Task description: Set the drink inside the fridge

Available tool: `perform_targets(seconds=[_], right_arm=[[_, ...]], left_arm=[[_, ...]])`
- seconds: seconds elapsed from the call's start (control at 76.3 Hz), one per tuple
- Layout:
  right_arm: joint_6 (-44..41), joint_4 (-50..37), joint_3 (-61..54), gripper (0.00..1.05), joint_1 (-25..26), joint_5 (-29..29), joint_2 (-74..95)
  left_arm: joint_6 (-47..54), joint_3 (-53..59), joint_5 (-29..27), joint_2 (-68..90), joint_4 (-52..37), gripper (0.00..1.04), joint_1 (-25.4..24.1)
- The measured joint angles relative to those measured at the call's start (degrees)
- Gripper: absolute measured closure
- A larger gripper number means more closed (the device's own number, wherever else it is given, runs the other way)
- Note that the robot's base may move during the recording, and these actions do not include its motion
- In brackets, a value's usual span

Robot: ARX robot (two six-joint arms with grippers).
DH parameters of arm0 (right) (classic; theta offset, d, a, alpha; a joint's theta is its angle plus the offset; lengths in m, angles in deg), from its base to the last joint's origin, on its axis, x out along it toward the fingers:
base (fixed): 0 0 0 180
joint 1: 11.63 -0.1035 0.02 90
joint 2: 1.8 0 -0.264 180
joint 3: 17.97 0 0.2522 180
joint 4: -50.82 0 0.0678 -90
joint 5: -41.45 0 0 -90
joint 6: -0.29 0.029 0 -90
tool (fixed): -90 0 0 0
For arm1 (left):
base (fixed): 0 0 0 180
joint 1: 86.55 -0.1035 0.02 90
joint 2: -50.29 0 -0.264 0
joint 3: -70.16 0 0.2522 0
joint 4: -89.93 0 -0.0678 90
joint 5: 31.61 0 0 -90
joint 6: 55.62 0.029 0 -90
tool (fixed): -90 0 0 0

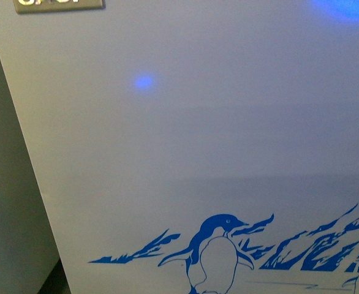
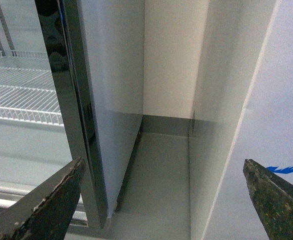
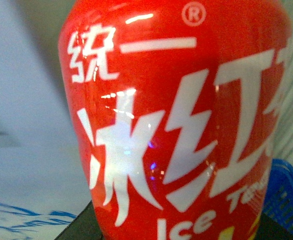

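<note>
Red-labelled drink (image 3: 176, 125), white characters and "Ice"; left end effector (image 2: 162, 162) spread, right end effector's (image 3: 174, 232) grip unclear.

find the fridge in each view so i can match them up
Front view: the fridge fills nearly the whole picture.
Left wrist view: its white wall, across the gap from the grey cabinet.
Right wrist view: its white panel, behind the drink.
Shared landmark: the blue print on its white side.

Dim bluish light, blue glare on fridge (image 1: 167, 135), background behind drink (image 3: 176, 125) blurred
</note>
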Motion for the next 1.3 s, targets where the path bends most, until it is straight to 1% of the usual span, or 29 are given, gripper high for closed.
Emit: perform_targets(seconds=[0.079,0.157,0.275,0.367,0.406,0.551,0.564,0.669,0.734,0.8,0.904,1.14,1.298], right_arm=[[1.7,2.9,0.0,0.68,-2.2,-0.2,-6.3],[2.9,4.0,0.1,0.68,-4.2,0.0,-10.7],[4.7,4.2,0.5,0.68,-7.3,2.6,-15.0],[6.5,6.4,0.8,0.68,-12.5,8.8,-18.5],[7.1,7.9,0.8,0.68,-16.7,13.2,-20.7],[7.5,11.1,0.8,0.68,-26.5,22.8,-25.8],[7.5,11.3,0.8,0.68,-28.5,24.7,-26.4],[7.2,11.5,0.6,0.68,-36.4,32.5,-28.0],[6.9,11.5,0.2,0.68,-40.0,36.6,-29.0],[6.1,11.2,-0.1,0.68,-42.8,39.3,-29.6],[5.1,11.0,-1.9,0.68,-44.8,42.0,-29.7],[4.1,9.9,-3.6,0.68,-47.5,46.8,-30.0],[4.2,9.9,-4.0,0.68,-48.1,47.0,-30.4]], left_arm=[[0.0,0.0,0.0,0.0,0.0,0.08,0.0],[0.0,0.0,0.0,0.0,0.0,0.08,0.0],[0.0,0.0,0.0,0.0,0.0,0.08,0.0],[0.0,0.0,0.0,0.0,0.0,0.08,0.0],[0.0,0.0,0.0,0.0,0.0,0.08,0.0],[0.0,0.0,0.0,0.0,0.0,0.08,0.0],[0.0,0.0,0.0,0.0,0.0,0.08,0.0],[0.0,0.0,0.0,0.0,0.0,0.08,0.0],[0.0,0.0,0.0,0.0,0.0,0.08,0.0],[0.0,0.0,0.0,0.0,0.0,0.08,0.0],[0.0,0.0,0.0,0.0,0.0,0.08,0.0],[0.0,0.0,0.0,0.0,0.0,0.08,0.0],[0.0,0.0,0.0,0.0,0.0,0.08,0.0]])
